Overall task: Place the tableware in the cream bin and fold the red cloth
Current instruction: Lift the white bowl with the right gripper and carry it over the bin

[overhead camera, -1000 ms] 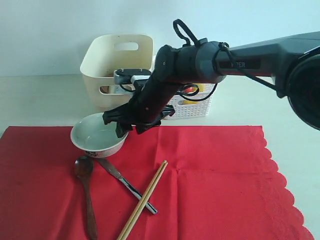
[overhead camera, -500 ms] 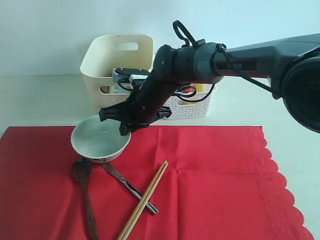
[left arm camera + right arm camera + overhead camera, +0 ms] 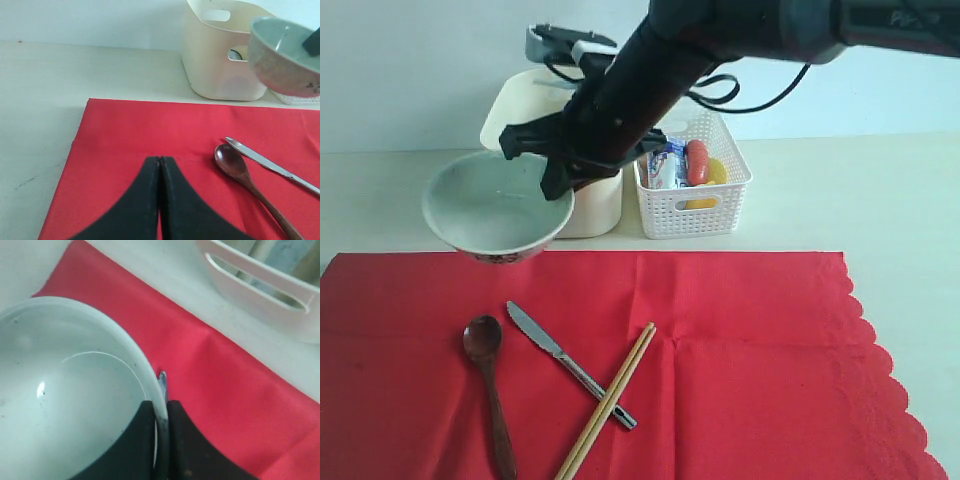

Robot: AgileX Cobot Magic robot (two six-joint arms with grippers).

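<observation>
On the cloth (image 3: 740,360) nearest the camera lie the chopsticks (image 3: 610,400), the spoon (image 3: 490,385) and the knife (image 3: 570,365), all slanting away from the front edge. My left claw (image 3: 160,161) hangs clenched and empty above the cloth's left part, with the spoon just to its right.

Beyond them, my right claw (image 3: 161,412) grasps the bowl (image 3: 495,205) by its rim, one finger inside and one outside. The bowl hangs in the air, tipped a little toward the camera.

The coming move turns on the bin (image 3: 598,205). It stands just behind the bowl and to its right, off the cloth, mouth up. From this angle the bowl's right edge overlaps the bin's front wall. I judge the bowl must go back and right, above that wall. My right arm is the one placed for it. The lattice basket (image 3: 692,205) sits beside the bin, further right.

A second ago the bowl sat on the cloth, hiding the knife's tip, and my right claw stood open around its rim. Now it is gripped and lifted clear.
</observation>
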